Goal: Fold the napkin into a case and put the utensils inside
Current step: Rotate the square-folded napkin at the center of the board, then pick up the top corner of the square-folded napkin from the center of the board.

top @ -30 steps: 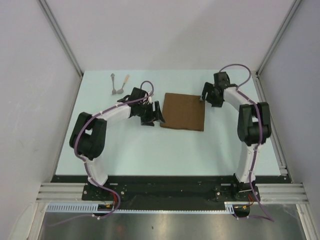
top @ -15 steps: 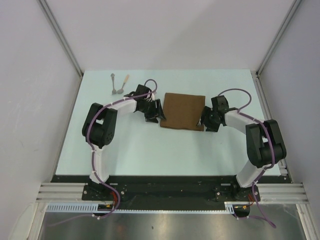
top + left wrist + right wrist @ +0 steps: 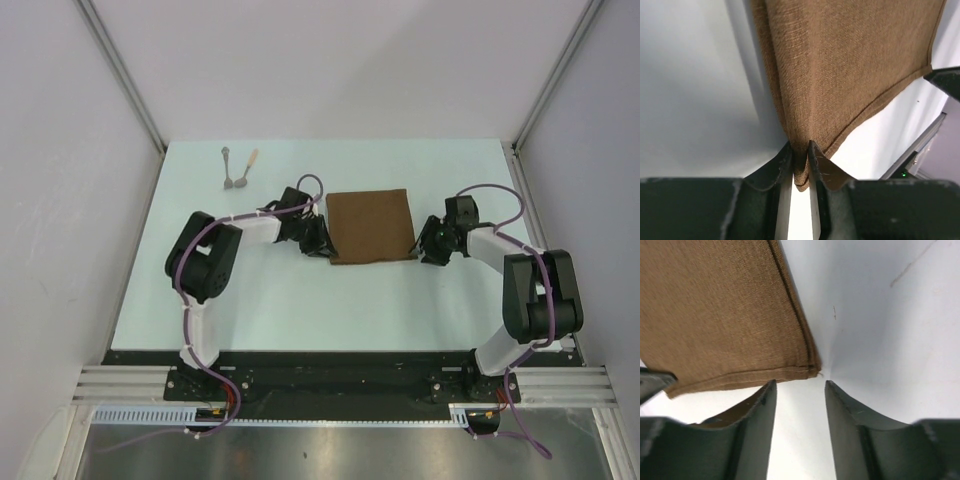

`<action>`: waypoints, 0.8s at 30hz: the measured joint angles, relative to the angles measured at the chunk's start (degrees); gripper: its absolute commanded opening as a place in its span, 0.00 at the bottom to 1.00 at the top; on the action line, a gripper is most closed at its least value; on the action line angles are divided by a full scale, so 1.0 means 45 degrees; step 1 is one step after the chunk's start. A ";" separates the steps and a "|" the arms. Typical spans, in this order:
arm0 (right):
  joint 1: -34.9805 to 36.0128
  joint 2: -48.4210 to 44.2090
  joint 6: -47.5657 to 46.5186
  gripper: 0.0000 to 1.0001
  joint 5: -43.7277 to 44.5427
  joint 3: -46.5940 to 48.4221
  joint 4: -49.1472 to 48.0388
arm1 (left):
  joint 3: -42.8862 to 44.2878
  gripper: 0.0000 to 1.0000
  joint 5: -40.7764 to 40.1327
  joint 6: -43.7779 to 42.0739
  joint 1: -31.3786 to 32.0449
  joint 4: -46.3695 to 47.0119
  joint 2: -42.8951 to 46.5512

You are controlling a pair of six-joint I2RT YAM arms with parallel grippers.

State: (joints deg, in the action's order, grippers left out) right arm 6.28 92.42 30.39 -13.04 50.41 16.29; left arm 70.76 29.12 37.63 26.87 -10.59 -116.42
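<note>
Jaws on the left arm (image 3: 205,265) are pressed together on the napkin (image 3: 370,226), pinching its near left corner. Those on the right arm (image 3: 535,295) are spread and hold nothing.

At the far left of the bench (image 3: 300,300) lie the two spoons (image 3: 238,168), side by side. The grey-handled one is on the left and the tan-handled one on the right. Their dark heads point toward the near edge and sit close together. They lie well apart from the napkin and from both arms.

Next comes the left arm, reaching in low from the left. In its wrist view the left jaws nip a small fold of the brown cloth (image 3: 850,65). The cloth rises into a ridge running away from the pinch, while the rest spreads out over the white bench.

The napkin lies in the middle of the bench as a roughly square brown sheet, not a narrow case.

To its right, the right arm bends in low at the near right corner. In its wrist view the corner of the napkin (image 3: 715,315) sits just ahead of the gap between the right jaws. It lies flat on the bench with its hemmed edges showing, and neither side of the right jaws is closed on it.
</note>
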 measured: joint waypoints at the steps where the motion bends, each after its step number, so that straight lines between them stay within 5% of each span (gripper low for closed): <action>1: -0.0049 0.0000 -0.0044 0.45 -0.0083 0.0000 -0.0029 | -0.0219 0.23 0.0000 0.0136 0.0136 0.0204 0.0107; 11: -0.0262 0.0238 -0.0355 0.30 -0.0452 0.0442 -0.0141 | -0.1151 0.52 -0.0495 0.0291 0.0724 -0.0325 0.1258; 24: -0.0262 0.0933 -0.0481 0.33 -0.0389 0.1030 0.0029 | 0.0141 0.46 -0.1428 -0.0690 0.0257 -0.1846 0.1826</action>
State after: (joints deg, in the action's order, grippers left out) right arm 5.10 96.62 28.23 -14.79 55.05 16.43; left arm 71.40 22.70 34.52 28.03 -18.90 -108.20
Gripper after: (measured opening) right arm 0.329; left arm 0.503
